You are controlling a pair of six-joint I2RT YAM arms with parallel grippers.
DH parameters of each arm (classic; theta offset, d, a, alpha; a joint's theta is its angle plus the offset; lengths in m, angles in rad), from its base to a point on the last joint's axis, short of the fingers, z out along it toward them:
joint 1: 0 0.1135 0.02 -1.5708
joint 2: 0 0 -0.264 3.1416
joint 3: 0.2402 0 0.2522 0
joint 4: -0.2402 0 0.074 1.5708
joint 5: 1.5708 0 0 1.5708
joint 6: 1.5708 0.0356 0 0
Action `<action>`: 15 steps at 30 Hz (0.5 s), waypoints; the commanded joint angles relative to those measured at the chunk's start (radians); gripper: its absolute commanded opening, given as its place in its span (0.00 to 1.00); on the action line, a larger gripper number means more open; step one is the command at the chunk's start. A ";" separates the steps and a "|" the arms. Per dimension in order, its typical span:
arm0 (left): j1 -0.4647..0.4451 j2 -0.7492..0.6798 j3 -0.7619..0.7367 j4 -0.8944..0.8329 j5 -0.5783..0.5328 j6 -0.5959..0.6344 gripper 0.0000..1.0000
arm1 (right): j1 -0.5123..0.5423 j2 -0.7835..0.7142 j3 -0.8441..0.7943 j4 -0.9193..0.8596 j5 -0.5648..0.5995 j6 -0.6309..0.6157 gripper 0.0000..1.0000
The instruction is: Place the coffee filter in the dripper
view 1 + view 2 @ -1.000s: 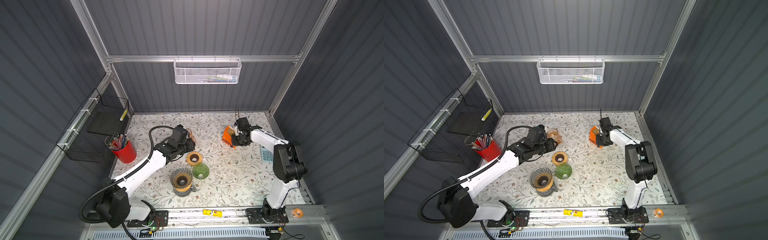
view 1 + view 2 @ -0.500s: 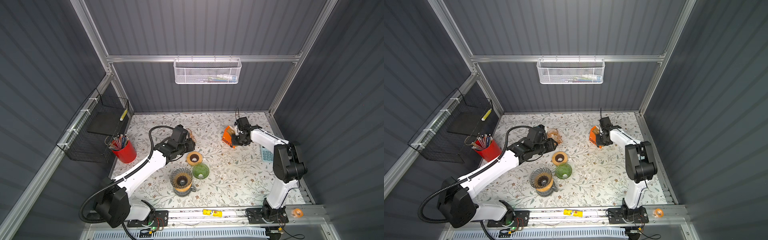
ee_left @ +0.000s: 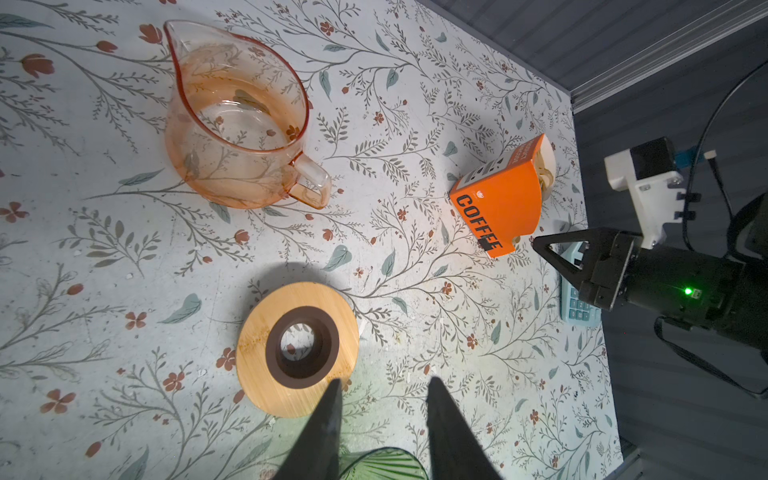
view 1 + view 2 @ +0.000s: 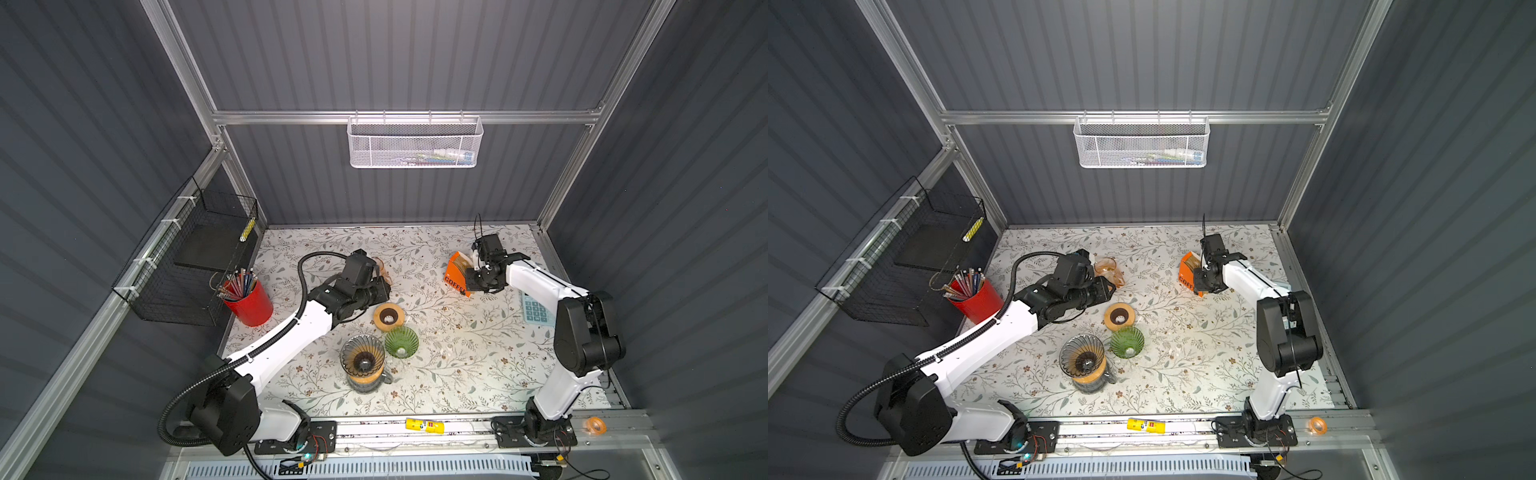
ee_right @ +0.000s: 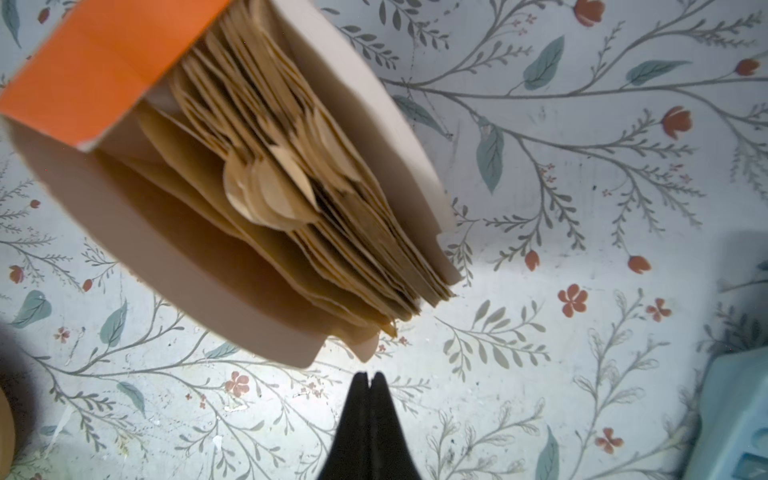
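The coffee filters [image 5: 291, 187] stand packed on edge in the orange box [image 4: 455, 272] at the table's right rear, their edges fanning out of the box's open side. The right gripper [image 5: 369, 376] sits just beside that opening, at about 3 o'clock from the box in both top views. Its fingertips are pressed together on nothing. It is clearly the nearer arm. The green dripper [image 4: 401, 341] lies well apart, toward 7 o'clock from the box. The left gripper [image 3: 382, 382] hovers near it, jaws parted and empty.

One green dripper [image 4: 401, 340], one dark dripper [image 4: 353, 351], one orange filter box [image 4: 455, 276], one pink pitcher [image 3: 199, 166], one wooden ring [image 4: 380, 318], one red cup [image 4: 253, 303], one calculator [image 4: 536, 311], one glue stick [image 4: 424, 424], one tape roll [image 4: 589, 424].
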 commanded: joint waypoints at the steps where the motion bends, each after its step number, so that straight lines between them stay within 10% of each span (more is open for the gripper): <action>1: 0.000 -0.011 -0.005 0.003 0.008 0.011 0.36 | 0.004 0.010 -0.023 -0.007 0.023 -0.003 0.17; 15: 0.000 -0.014 -0.005 -0.001 0.006 0.012 0.35 | 0.003 0.075 0.015 0.005 0.025 0.001 0.13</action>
